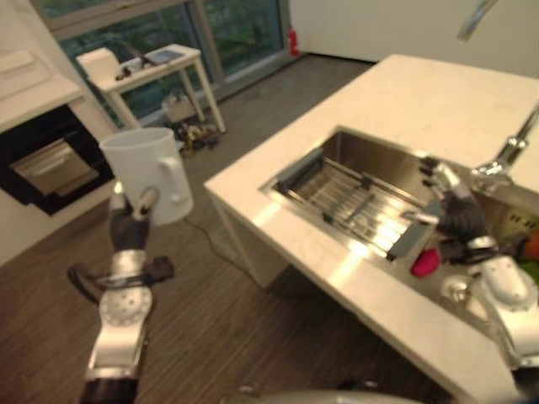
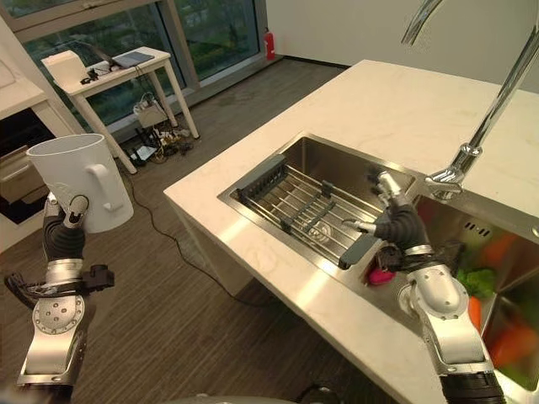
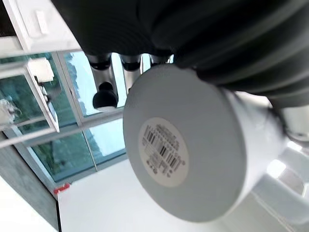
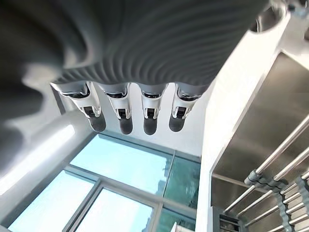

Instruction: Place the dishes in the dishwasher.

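Upright at the left of the frame, the white mug (image 2: 80,181) has its mouth facing up and its long axis near vertical; the left hand (image 2: 65,231) holds it from below, fingers curled against its lower body. At right, the right hand (image 2: 396,220) hovers over the sink (image 2: 337,164), fingers straight, holding nothing, above the drying rack (image 2: 303,215).

Both arms are silver-grey metal with round, screw-dotted joint housings. Each wrist disappears under a dark ribbed cover, and the left hand (image 2: 65,232) and right hand (image 2: 396,220) have silver fingers with dark tips.
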Robot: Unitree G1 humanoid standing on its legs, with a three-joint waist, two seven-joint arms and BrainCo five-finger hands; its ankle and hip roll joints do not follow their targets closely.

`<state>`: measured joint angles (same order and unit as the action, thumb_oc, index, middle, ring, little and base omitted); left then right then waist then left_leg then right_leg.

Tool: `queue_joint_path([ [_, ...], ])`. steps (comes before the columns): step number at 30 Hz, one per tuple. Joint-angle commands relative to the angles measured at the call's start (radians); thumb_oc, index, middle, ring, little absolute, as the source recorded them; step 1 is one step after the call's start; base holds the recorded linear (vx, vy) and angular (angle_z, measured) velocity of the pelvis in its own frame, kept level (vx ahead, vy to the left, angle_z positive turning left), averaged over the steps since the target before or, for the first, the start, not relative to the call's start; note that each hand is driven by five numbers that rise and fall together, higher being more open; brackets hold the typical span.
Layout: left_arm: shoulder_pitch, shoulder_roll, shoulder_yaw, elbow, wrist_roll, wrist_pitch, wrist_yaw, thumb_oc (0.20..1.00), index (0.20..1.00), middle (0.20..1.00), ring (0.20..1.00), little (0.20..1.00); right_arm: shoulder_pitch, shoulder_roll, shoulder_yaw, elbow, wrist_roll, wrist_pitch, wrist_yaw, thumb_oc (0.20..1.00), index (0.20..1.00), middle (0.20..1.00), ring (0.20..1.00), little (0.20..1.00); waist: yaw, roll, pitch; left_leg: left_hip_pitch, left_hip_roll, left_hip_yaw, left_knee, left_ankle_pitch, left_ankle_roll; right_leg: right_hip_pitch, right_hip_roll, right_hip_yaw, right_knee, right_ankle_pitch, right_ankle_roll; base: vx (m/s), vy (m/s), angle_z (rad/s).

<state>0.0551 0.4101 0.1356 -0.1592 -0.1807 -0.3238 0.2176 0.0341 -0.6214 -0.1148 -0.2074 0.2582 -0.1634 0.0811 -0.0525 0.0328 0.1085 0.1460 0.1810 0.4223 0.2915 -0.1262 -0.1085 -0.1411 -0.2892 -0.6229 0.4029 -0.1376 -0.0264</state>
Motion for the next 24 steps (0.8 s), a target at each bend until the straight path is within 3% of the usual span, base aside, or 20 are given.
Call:
queue_joint_path([
  [1, -0.002, 0.092, 0.053, -0.044, -0.040, -0.081, 0.009, 0.200, 0.200, 0.200, 0.200, 0.200, -0.043, 0.066, -0.016, -0.055, 0.105, -0.040, 0.041, 1.000, 1.000, 1.000, 1.000, 1.000, 0.026, -0.046, -0.022, -0.095, -0.003, -0.064, 0.008, -0.064, 0.038, 0.065, 0.049, 0.200, -0.103, 0.027, 0.121, -0.09, 0.345, 0.92],
  [2, -0.004, 0.091, 0.051, -0.045, -0.037, -0.084, 0.009, 0.200, 0.200, 0.200, 0.200, 0.200, -0.047, 0.075, -0.019, -0.056, 0.161, -0.023, 0.066, 1.000, 1.000, 1.000, 1.000, 1.000, 0.027, -0.046, -0.025, -0.100, -0.014, -0.070, 0.008, -0.091, 0.047, 0.058, 0.038, 0.199, -0.103, 0.040, 0.136, -0.07, 0.390, 0.44],
  [3, -0.010, 0.090, 0.047, -0.041, -0.038, -0.087, 0.005, 0.200, 0.200, 0.200, 0.200, 0.200, -0.065, 0.103, -0.012, -0.062, 0.585, 0.118, 0.187, 1.000, 1.000, 1.000, 1.000, 1.000, 0.034, -0.047, -0.025, -0.103, -0.031, -0.076, 0.008, -0.116, 0.053, 0.051, 0.015, 0.190, -0.103, 0.067, 0.163, -0.06, 0.438, 0.25],
  [4, -0.024, 0.065, 0.027, 0.002, -0.035, -0.129, -0.026, 0.200, 0.200, 0.200, 0.200, 0.200, -0.078, 0.301, 0.039, -0.035, 1.064, 0.333, 0.385, 1.000, 1.000, 1.000, 1.000, 1.000, 0.065, -0.046, -0.019, -0.118, -0.067, -0.113, 0.008, -0.133, 0.063, 0.039, -0.027, 0.172, -0.103, 0.127, 0.182, -0.05, 0.393, 0.42],
  [5, -0.029, 0.063, 0.023, 0.007, -0.037, -0.132, -0.033, 0.200, 0.200, 0.200, 0.200, 0.200, -0.081, 0.343, 0.057, -0.039, 1.080, 0.348, 0.399, 1.000, 1.000, 1.000, 1.000, 1.000, 0.072, -0.047, -0.017, -0.120, -0.075, -0.124, 0.008, -0.138, 0.065, 0.036, -0.037, 0.170, -0.103, 0.143, 0.188, -0.04, 0.326, 0.57],
  [6, -0.035, 0.070, 0.007, 0.003, -0.040, -0.126, -0.025, 0.200, 0.200, 0.200, 0.200, 0.200, -0.087, 0.385, 0.090, -0.054, 1.035, 0.318, 0.383, 1.000, 1.000, 1.000, 1.000, 1.000, 0.084, -0.047, -0.014, -0.124, -0.088, -0.143, 0.008, -0.144, 0.073, 0.033, -0.055, 0.166, -0.103, 0.162, 0.196, -0.03, 0.264, 0.69],
  [7, -0.038, 0.083, -0.004, -0.022, -0.048, -0.101, -0.012, 0.200, 0.200, 0.200, 0.200, 0.200, -0.085, 0.390, 0.124, -0.086, 0.900, 0.213, 0.301, 1.000, 1.000, 1.000, 1.000, 1.000, 0.098, -0.045, -0.010, -0.128, -0.102, -0.160, 0.008, -0.148, 0.080, 0.026, -0.074, 0.159, -0.103, 0.183, 0.205, -0.04, 0.353, 0.76],
  [8, -0.031, 0.093, 0.001, -0.042, -0.054, -0.081, -0.001, 0.200, 0.200, 0.200, 0.200, 0.200, -0.072, 0.377, 0.131, -0.100, 0.616, 0.064, 0.165, 1.000, 1.000, 1.000, 1.000, 1.000, 0.102, -0.044, -0.011, -0.133, -0.119, -0.171, 0.008, -0.152, 0.088, 0.018, -0.090, 0.159, -0.103, 0.210, 0.216, -0.03, 0.410, 0.70],
  [9, -0.018, 0.108, 0.015, -0.058, -0.062, -0.065, 0.017, 0.200, 0.200, 0.200, 0.200, 0.200, -0.055, 0.312, 0.103, -0.102, 0.096, -0.087, -0.058, 1.000, 1.000, 1.000, 1.000, 1.000, 0.098, -0.045, -0.010, -0.138, -0.136, -0.178, 0.008, -0.157, 0.096, 0.010, -0.101, 0.168, -0.103, 0.235, 0.227, 0.00, 0.448, 0.61],
  [10, -0.001, 0.107, 0.041, -0.085, -0.062, -0.038, 0.024, 0.200, 0.200, 0.200, 0.200, 0.200, -0.034, 0.220, 0.057, -0.127, -0.330, -0.121, -0.207, 1.000, 1.000, 1.000, 1.000, 1.000, 0.091, -0.043, -0.008, -0.140, -0.148, -0.182, 0.008, -0.163, 0.106, 0.005, -0.101, 0.182, -0.103, 0.248, 0.230, 0.03, 0.437, 0.39],
  [11, 0.002, 0.110, 0.057, -0.104, -0.057, -0.006, 0.022, 0.200, 0.200, 0.200, 0.200, 0.200, -0.031, 0.148, 0.028, -0.141, -0.285, -0.089, -0.173, 1.000, 1.000, 1.000, 1.000, 1.000, 0.087, -0.044, -0.010, -0.143, -0.160, -0.196, 0.008, -0.168, 0.118, 0.006, -0.095, 0.200, -0.103, 0.254, 0.229, -0.04, 0.359, 0.33],
  [12, -0.018, 0.102, 0.042, -0.106, -0.037, 0.016, 0.013, 0.200, 0.200, 0.200, 0.200, 0.200, -0.049, 0.122, 0.003, -0.127, -0.112, -0.065, -0.133, 1.000, 1.000, 1.000, 1.000, 1.000, 0.083, -0.049, -0.006, -0.162, -0.173, -0.210, 0.008, -0.147, 0.131, -0.003, -0.087, 0.209, -0.103, 0.258, 0.196, -0.04, 0.242, 0.25],
  [13, -0.031, 0.100, 0.028, -0.087, -0.029, 0.008, 0.005, 0.200, 0.200, 0.200, 0.200, 0.200, -0.057, 0.133, 0.009, -0.101, -0.127, -0.077, -0.143, 1.000, 1.000, 1.000, 1.000, 1.000, 0.076, -0.051, -0.006, -0.171, -0.182, -0.238, 0.008, -0.142, 0.136, -0.008, -0.066, 0.245, -0.103, 0.248, 0.184, -0.04, 0.135, 0.42],
  [14, -0.045, 0.097, 0.008, -0.075, -0.024, 0.006, -0.003, 0.200, 0.200, 0.200, 0.200, 0.200, -0.058, 0.130, 0.022, -0.101, -0.154, -0.070, -0.166, 1.000, 1.000, 1.000, 1.000, 1.000, 0.059, -0.048, -0.003, -0.179, -0.190, -0.281, 0.008, -0.134, 0.144, -0.007, -0.006, 0.329, -0.103, 0.202, 0.162, 0.06, 0.100, 0.65],
  [15, -0.056, 0.093, -0.018, -0.083, -0.019, 0.022, -0.002, 0.200, 0.200, 0.200, 0.200, 0.200, -0.046, 0.114, 0.023, -0.138, -0.137, -0.030, -0.150, 1.000, 1.000, 1.000, 1.000, 1.000, 0.028, -0.043, -0.004, -0.193, -0.199, -0.342, 0.008, -0.116, 0.157, 0.012, 0.103, 0.483, -0.103, 0.139, 0.136, 0.03, 0.075, 1.10],
  [17, -0.047, 0.084, -0.027, -0.083, -0.018, 0.004, -0.017, 0.200, 0.200, 0.200, 0.200, 0.200, -0.015, 0.095, 0.000, -0.142, -0.118, -0.039, -0.125, 1.000, 1.000, 1.000, 1.000, 1.000, 0.014, -0.050, -0.012, -0.214, -0.215, -0.385, 0.008, -0.097, 0.166, 0.017, 0.159, 0.563, -0.103, 0.121, 0.127, 0.00, 0.045, 2.08],
  [18, -0.035, 0.071, -0.030, -0.088, -0.006, -0.008, -0.022, 0.200, 0.200, 0.200, 0.200, 0.200, 0.004, 0.089, -0.015, -0.138, -0.093, -0.059, -0.102, 1.000, 1.000, 1.000, 1.000, 1.000, 0.015, -0.056, -0.015, -0.224, -0.227, -0.409, 0.008, -0.095, 0.170, 0.020, 0.172, 0.583, -0.103, 0.110, 0.125, -0.01, 0.003, 1.94],
  [20, -0.022, 0.067, -0.030, -0.095, -0.001, -0.013, -0.012, 0.200, 0.200, 0.200, 0.200, 0.200, 0.005, 0.094, -0.015, -0.137, -0.081, -0.069, -0.084, 1.000, 1.000, 1.000, 1.000, 1.000, 0.024, -0.061, -0.015, -0.233, -0.230, -0.413, 0.008, -0.096, 0.169, 0.016, 0.158, 0.565, -0.103, 0.118, 0.130, -0.03, -0.053, 0.95],
  [24, -0.028, 0.069, -0.028, -0.099, -0.013, 0.004, -0.022, 0.200, 0.200, 0.200, 0.200, 0.200, -0.035, 0.100, 0.014, -0.137, -0.092, -0.042, -0.080, 1.000, 1.000, 1.000, 1.000, 1.000, 0.040, -0.063, -0.014, -0.238, -0.214, -0.405, 0.008, -0.096, 0.165, 0.010, 0.153, 0.552, -0.103, 0.090, 0.136, -0.03, -0.112, -0.29],
])
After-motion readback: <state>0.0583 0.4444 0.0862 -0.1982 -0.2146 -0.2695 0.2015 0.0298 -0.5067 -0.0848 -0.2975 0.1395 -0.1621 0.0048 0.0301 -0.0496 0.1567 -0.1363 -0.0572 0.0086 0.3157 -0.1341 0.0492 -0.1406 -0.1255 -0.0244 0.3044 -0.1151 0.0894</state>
